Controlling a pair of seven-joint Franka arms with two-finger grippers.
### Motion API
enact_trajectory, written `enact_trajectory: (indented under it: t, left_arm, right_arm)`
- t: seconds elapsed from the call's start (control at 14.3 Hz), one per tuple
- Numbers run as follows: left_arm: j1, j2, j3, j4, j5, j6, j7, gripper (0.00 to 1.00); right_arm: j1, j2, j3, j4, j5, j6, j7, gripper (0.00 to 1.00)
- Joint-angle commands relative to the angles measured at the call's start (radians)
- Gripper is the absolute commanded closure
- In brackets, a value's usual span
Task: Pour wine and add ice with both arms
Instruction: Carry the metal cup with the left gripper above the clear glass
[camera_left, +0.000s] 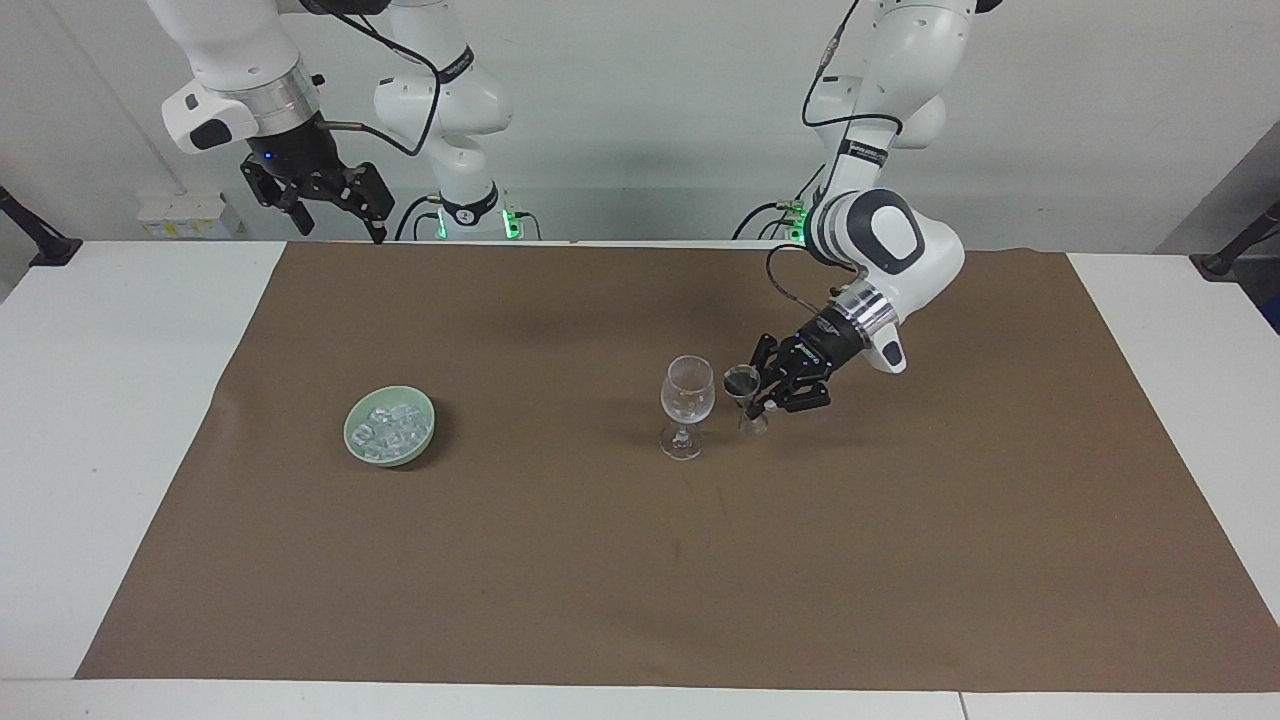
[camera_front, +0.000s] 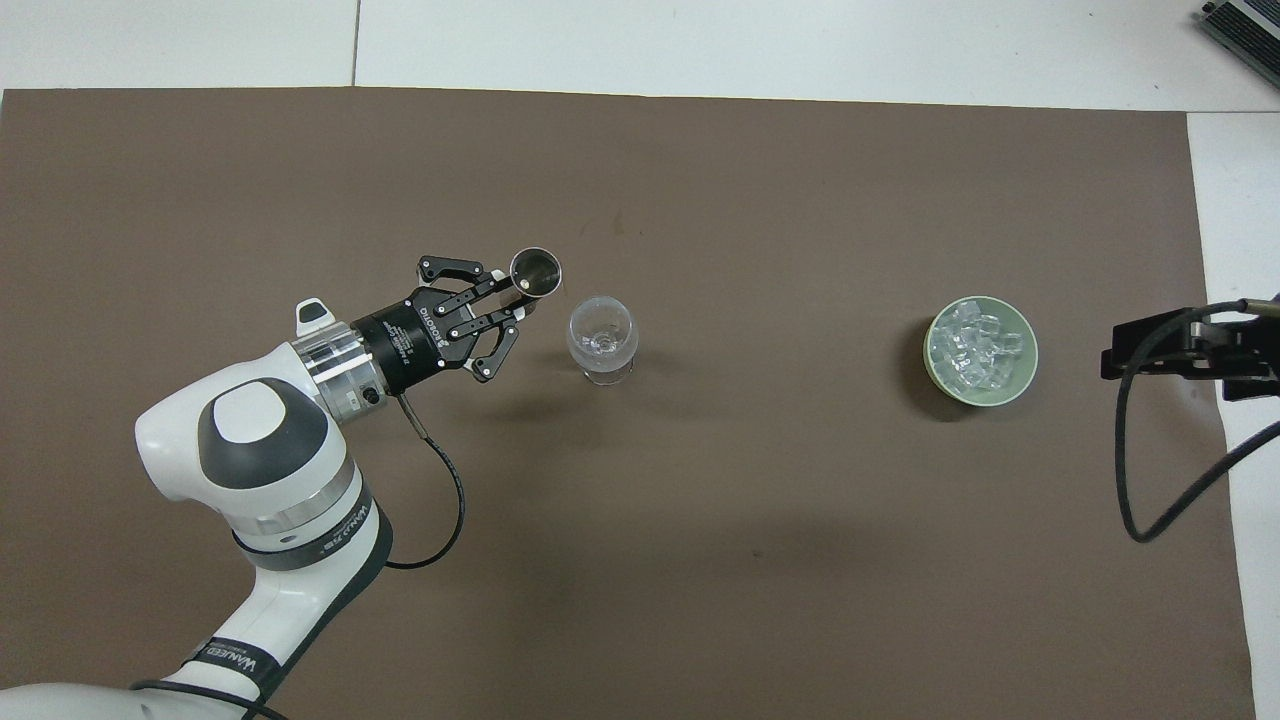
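Clenched jaws of the left arm's black two-finger gripper (camera_left: 762, 398) (camera_front: 519, 303) pinch the narrow waist of a small metal double-cone measuring cup (camera_left: 744, 396) (camera_front: 535, 272), holding it upright with its open mouth upward, just beside a clear stemmed wine glass (camera_left: 686, 405) (camera_front: 601, 338), on the glass's side toward the left arm's end of the table. The cup's lower cone is clear above the brown paper mat (camera_left: 640, 580) (camera_front: 700, 560). The glass stands upright on the mat near mid-table.

Released jaws, fingers spread and holding nothing, mark the right arm's black two-finger gripper (camera_left: 335, 215) (camera_front: 1185, 350), which waits raised above the table's edge at the right arm's end.

Small clear glassy cubes of ice (camera_left: 392, 428) (camera_front: 976, 346) lie heaped in a pale green round bowl (camera_left: 352, 432) (camera_front: 990, 398). The bowl sits on the mat well apart from the glass, toward the right arm's end of the table.

A white tabletop (camera_left: 90, 420) (camera_front: 800, 40) borders the mat.
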Motion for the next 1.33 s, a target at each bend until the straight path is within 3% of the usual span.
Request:
enact_trajectory:
  t: [0.0,1.26]
  left_arm:
    - [-0.024,-0.04,0.014,-0.028,-0.028,0.028,0.035,1.0]
    - [-0.061,-0.048,0.014,-0.03,-0.028,0.103,0.144,1.0]
  right_arm:
    - [0.002,-0.026,-0.002,-0.031,0.007,0.022,0.012,0.0]
    - [0.002,-0.026,-0.002,-0.031,0.007,0.022,0.012,0.0]
